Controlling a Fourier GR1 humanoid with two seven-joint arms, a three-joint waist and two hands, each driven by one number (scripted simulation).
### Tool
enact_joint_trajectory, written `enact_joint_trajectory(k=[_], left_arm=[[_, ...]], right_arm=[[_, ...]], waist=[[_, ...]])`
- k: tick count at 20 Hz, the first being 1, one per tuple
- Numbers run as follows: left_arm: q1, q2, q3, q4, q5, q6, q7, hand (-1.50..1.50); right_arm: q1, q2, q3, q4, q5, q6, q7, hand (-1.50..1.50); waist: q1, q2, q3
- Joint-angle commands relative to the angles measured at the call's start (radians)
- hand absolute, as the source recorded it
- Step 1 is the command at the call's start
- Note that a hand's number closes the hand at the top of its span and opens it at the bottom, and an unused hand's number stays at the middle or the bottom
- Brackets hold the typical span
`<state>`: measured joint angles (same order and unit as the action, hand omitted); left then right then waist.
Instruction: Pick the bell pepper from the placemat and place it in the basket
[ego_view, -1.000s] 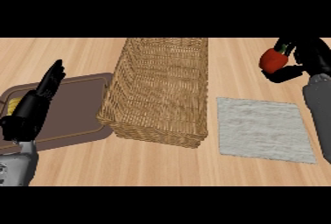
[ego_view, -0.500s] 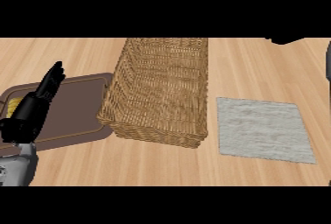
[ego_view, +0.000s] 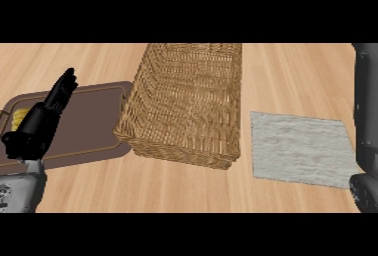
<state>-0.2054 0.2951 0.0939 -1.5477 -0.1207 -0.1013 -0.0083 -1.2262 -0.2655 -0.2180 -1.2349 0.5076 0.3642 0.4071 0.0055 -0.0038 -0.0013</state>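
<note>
**Left robot hand released over the tray; bell pepper out of sight**

At the view's left, the left robot hand (ego_view: 44, 117): released, grasping nothing, fingers (ego_view: 65, 85) straight and close together, pointing up and away from the body. Rises from a grey left forearm (ego_view: 18, 192) at the lower left corner. Shows in front of the left part of a brown tray (ego_view: 96, 125); whether touching it or held above it, cannot tell.

Just behind the hand, at the tray's left edge, a small yellow thing (ego_view: 21, 116), mostly hidden and too little shown to name.

Right of the tray, just beside its right edge, the wicker basket (ego_view: 148, 115): long, rectangular, open at the top, running from the middle of the view to its upper edge. Nothing to be made out inside but woven walls and floor.

Right of the basket, near its front corner, the grey placemat (ego_view: 299, 147), lying flat on the wooden tabletop (ego_view: 74, 60).

Along the view's right edge, the grey right forearm (ego_view: 367, 100), reaching from the lower edge up past the top and covering the placemat's right border. Of the right robot hand, nothing in view, so no telling its state.

Bell pepper: seen nowhere in the view; whereabouts not to be told.
</note>
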Motion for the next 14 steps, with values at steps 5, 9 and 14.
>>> enact_joint_trajectory(k=[5,9,14], left_arm=[[0.003,-0.007,-0.007,-0.013,-0.004,-0.015,0.017,0.00],[-0.001,-0.037,-0.020,0.015,-0.040,0.022,-0.012,0.00],[0.013,-0.006,0.008,-0.025,-0.005,-0.019,0.006,0.00]], right_arm=[[-0.182,0.096,0.033,0.160,-0.007,-0.019,0.164,1.50],[-0.209,0.137,0.074,0.232,0.011,-0.018,0.178,1.50],[-0.215,0.167,0.092,0.319,0.011,0.018,0.223,1.50]], waist=[[0.010,0.004,0.000],[0.007,0.006,0.000],[0.010,0.004,0.000]])
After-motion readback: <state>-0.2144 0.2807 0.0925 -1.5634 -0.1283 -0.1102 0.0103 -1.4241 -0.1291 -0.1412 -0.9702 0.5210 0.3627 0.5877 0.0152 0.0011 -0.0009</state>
